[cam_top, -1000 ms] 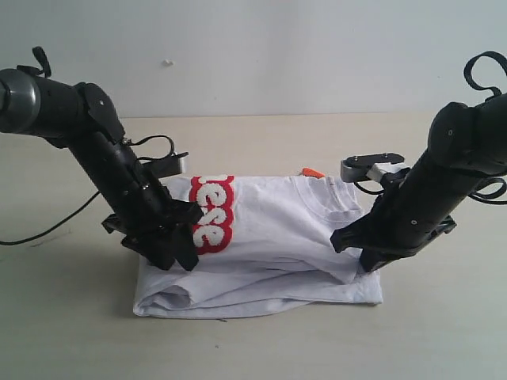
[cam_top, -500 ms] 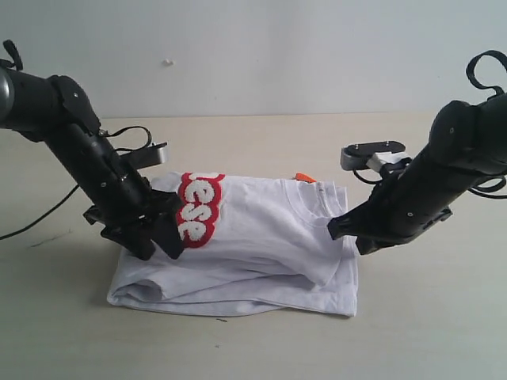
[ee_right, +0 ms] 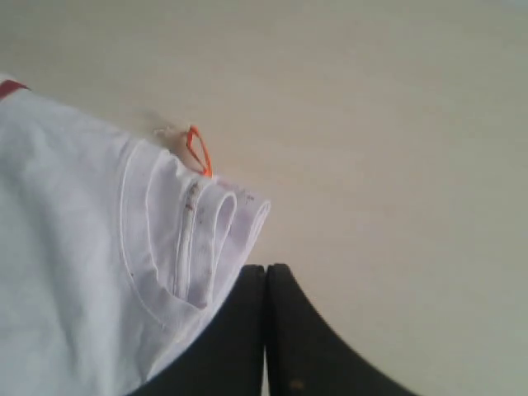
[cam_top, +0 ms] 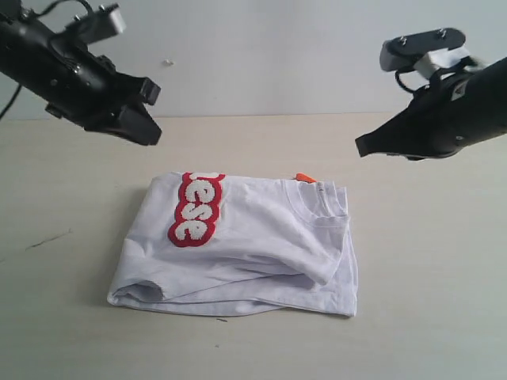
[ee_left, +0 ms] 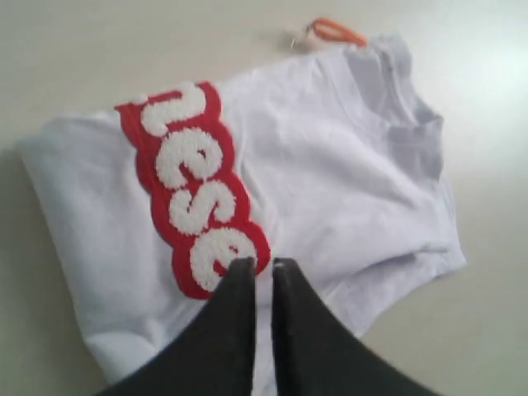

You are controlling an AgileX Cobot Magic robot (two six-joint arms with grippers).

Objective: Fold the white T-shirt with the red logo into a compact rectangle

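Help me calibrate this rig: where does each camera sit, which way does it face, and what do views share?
Exterior: off the arms, angled down across the table at the folded white T-shirt; left arm and right arm show above it.
Left wrist: above the shirt, looking down past the left end effector at the red logo.
Right wrist: looking down past the right end effector at the collar.
Shared: both wrist views show the orange tag.

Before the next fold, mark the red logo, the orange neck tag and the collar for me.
red logo (ee_left: 194, 194), left wrist view, middle of the patch.
orange neck tag (cam_top: 306, 177), exterior view, its visible tip.
collar (cam_top: 305, 212), exterior view, ribbed front band.
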